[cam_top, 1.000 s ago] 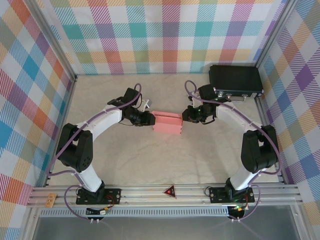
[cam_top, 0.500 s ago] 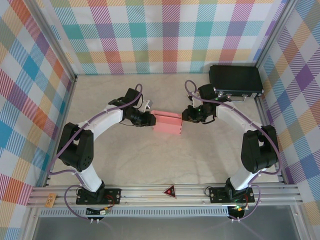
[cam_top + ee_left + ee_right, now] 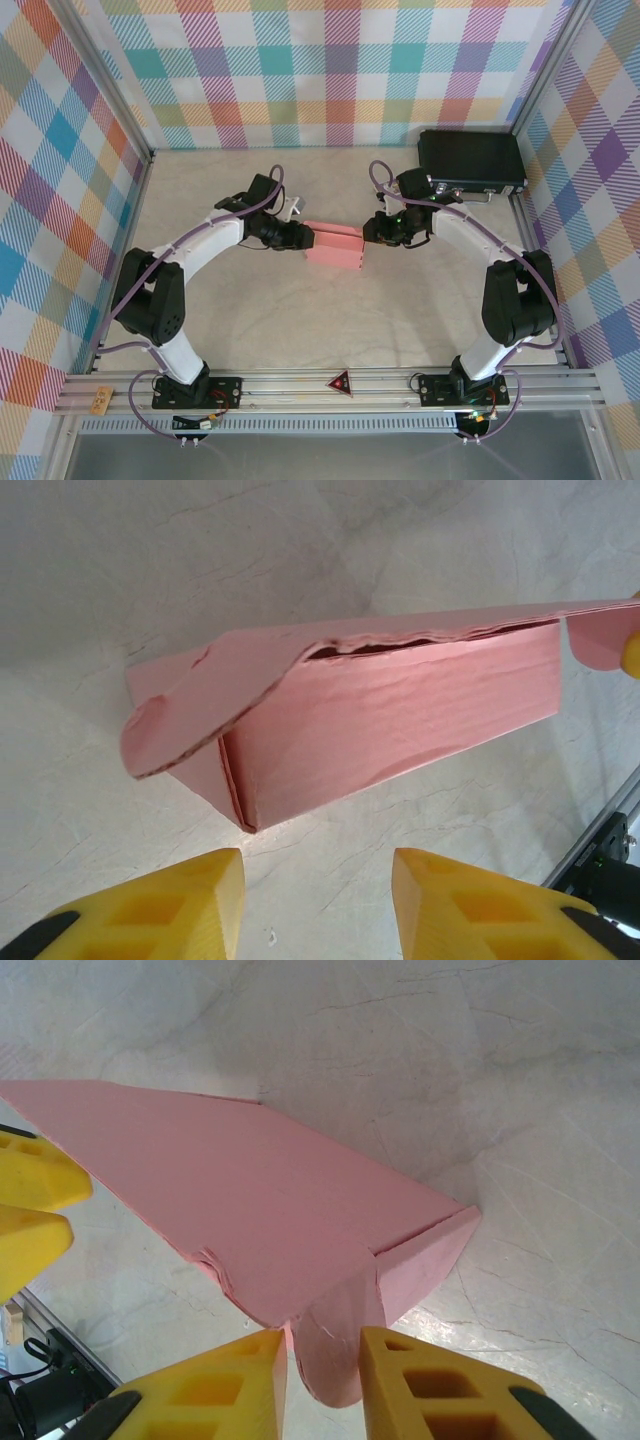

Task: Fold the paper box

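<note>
Paper box (image 3: 334, 244): salmon-pink, lying on the table (image 3: 300, 330), left of the black hard case (image 3: 471, 162) and a bit nearer the arm bases, well apart from it. It is partly formed: long walls up, lid panel lying loosely over them, end flaps not tucked.

Left gripper (image 3: 318, 865): at the box end far from the case. Fingers spread, bare table between them, nothing held. The box sits just beyond the tips.

Right gripper (image 3: 322, 1345): at the end nearer the case. Fingers stand a little apart with the rounded end flap (image 3: 335, 1360) between them. Cannot tell whether they clamp it or only bracket it.

Handling, as a judgement:
- Thin card, very light, so it will likely slide on the table under any one-sided push. It needs a counter-hold from the end opposite the push.
- Stiff only along the creases. The panels already show wrinkles and a ragged lid edge, so hard squeezes will likely dent it for good.
- Best hold looks like a light pinch across a flap's thickness, close to its crease.
- Avoid grabbing mid-wall, which would probably collapse the box.
- The loose lid may spring back up.
</note>
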Motion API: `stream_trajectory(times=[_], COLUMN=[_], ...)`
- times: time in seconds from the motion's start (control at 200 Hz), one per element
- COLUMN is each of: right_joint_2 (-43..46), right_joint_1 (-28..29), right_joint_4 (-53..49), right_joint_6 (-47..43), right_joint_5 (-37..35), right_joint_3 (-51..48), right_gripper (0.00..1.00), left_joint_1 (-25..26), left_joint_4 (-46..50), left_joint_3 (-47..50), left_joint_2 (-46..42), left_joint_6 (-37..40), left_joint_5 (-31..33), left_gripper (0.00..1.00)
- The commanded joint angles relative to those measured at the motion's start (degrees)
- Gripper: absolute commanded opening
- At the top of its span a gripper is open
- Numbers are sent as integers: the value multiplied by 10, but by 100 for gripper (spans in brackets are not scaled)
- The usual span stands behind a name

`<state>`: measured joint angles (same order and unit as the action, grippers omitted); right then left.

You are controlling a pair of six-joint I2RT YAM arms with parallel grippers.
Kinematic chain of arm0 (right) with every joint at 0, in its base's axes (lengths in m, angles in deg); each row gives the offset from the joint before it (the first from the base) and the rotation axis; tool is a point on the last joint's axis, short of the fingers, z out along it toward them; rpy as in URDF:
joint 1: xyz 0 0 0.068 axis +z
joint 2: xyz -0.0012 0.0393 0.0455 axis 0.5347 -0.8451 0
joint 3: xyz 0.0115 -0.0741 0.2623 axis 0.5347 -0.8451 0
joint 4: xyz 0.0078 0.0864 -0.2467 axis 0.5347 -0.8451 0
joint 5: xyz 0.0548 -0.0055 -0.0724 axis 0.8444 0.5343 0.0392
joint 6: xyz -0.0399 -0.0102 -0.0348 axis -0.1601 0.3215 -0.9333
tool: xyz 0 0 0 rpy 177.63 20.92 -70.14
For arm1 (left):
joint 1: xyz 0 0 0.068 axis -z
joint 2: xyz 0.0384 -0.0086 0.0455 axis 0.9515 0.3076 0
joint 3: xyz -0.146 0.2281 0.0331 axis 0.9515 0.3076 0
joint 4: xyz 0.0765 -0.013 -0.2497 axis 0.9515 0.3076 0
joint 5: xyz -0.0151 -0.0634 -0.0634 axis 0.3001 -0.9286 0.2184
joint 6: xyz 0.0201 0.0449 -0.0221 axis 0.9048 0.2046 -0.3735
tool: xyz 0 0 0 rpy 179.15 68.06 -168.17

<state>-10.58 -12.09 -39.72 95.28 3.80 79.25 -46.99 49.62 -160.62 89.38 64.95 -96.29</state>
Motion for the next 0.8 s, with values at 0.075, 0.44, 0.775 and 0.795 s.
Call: stream_trajectory(times=[0.075,0.44,0.775,0.795], right_joint_2=[-2,1,2,2], right_joint_1=[3,3,3,3], right_joint_4=[-16,-17,-17,-17], right_joint_6=[-10,-9,-6,-6], right_joint_5=[9,1,2,2], right_joint_3=[15,11,12,12], right_gripper=[29,29,29,29], left_joint_1=[3,-5,-5,-5], left_joint_4=[17,45,49,49], left_joint_3=[-13,-59,-94,-97], left_joint_2=[-44,-28,11,14], left_joint_6=[14,41,101,102], left_joint_5=[39,102,112,108], left_gripper=[46,50,57,57])
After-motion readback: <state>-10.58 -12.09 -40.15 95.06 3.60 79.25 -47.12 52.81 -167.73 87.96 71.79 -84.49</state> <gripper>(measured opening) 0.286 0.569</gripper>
